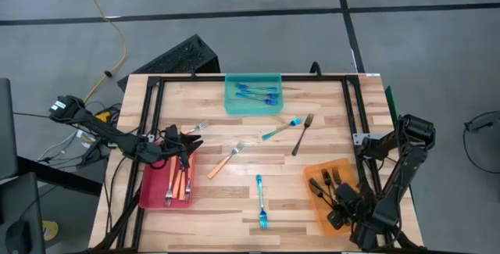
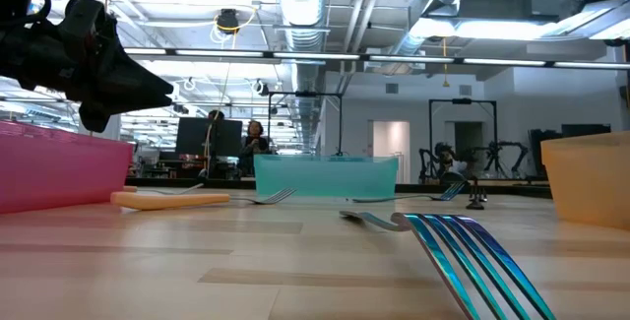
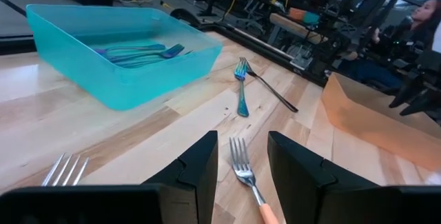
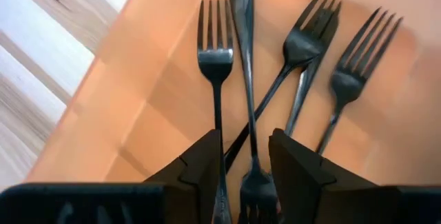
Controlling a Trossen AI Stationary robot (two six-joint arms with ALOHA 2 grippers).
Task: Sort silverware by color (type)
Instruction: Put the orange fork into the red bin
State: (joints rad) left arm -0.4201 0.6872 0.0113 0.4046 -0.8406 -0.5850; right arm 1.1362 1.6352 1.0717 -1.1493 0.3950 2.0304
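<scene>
Right tool [image 4: 244, 165] parted, holding nothing, over dark forks [image 4: 296, 52] in orange tray [image 1: 316, 207] (handles partly hidden). Left tool [image 3: 241, 176] parted above orange fork [image 3: 244, 176] on surface [image 1: 234, 199], handle cut off.

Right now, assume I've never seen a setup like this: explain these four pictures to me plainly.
Two dark robot arms work at a wooden table, sorting forks by colour. One picture looks straight down, one looks level across the tabletop, and two come from cameras on the arms' wrists. The left gripper hangs open beside the red tray of orange-handled forks. The right gripper stands open over the dark forks in the orange tray. The teal tray holds blue forks. Neither gripper holds anything. Several forks lie loose on the table.
</scene>
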